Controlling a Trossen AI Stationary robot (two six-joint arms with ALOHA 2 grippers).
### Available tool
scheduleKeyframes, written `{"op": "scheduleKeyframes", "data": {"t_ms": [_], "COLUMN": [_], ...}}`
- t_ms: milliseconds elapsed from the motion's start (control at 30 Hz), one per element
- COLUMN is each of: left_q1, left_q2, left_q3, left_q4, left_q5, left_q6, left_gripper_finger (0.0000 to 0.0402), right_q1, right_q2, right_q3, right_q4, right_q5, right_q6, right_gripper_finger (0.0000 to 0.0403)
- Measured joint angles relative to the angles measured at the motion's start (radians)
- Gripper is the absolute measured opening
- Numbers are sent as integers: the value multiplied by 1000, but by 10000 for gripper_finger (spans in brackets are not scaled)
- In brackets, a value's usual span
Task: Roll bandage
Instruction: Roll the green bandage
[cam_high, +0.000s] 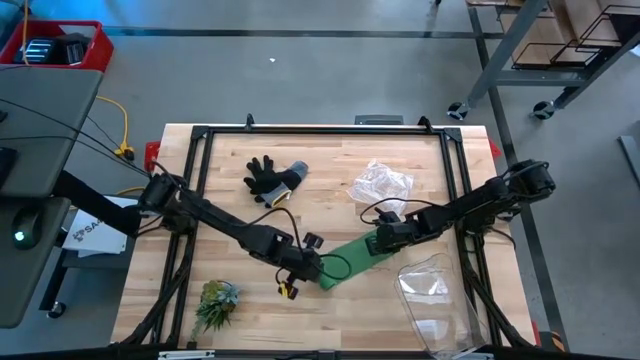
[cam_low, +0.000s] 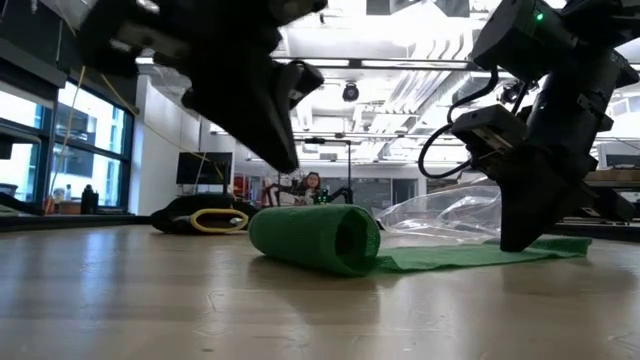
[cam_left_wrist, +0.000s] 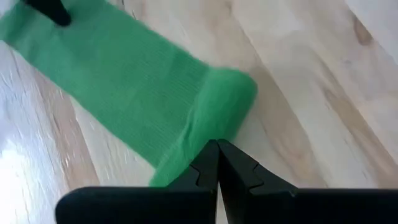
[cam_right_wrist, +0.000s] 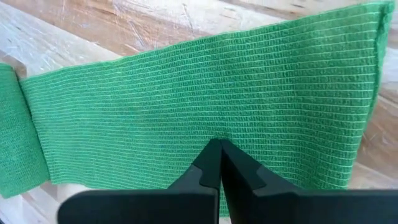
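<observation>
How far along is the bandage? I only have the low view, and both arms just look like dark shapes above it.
Observer: From the high view, the bandage is rolled at its left end only; a flat tail runs toward the right arm.
Operator: Which gripper is at the roll?
Observer: The left gripper, shut, its tips at the rolled end.
Operator: And the right one?
Observer: The right gripper is shut too, tips over the flat tail, short of its free end. It presses on the fabric.
Operator: Anything close by on the table?
Observer: A clear plastic bag lies beyond the tail, a glove farther left; neither touches the bandage.
</observation>
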Motion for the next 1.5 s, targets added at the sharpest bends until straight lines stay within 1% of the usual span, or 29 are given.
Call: {"op": "scheduleKeyframes", "data": {"t_ms": [167,267,500,633,733,967,1300,1500], "left_q1": [24,28,26,17,9,12,36,51], "left_q2": [43,51,54,53,52,63,87,102], "left_q3": [-2,-1,0,27,28,28,28,28], "left_q4": [10,27,16,-20,-14,-4,82,132], "left_q5": [1,-20,-22,-30,-29,15,47,62], "left_q6": [25,39,66,70,97,148,247,276], "left_gripper_finger": [0,0,0,0,0,0,0,0], "right_q1": [0,0,0,0,0,0,0,0], "right_q2": [1,1,1,2,2,2,2,2], "right_q3": [-1,-1,-2,-2,-2,-2,-2,-2], "right_q4": [3,8,11,11,11,11,14,19], "right_q5": [3,8,10,10,10,11,10,10], "right_q6": [-3,-3,-8,-8,-8,-1,0,0], "right_gripper_finger": [0,0,0,0,0,0,0,0]}}
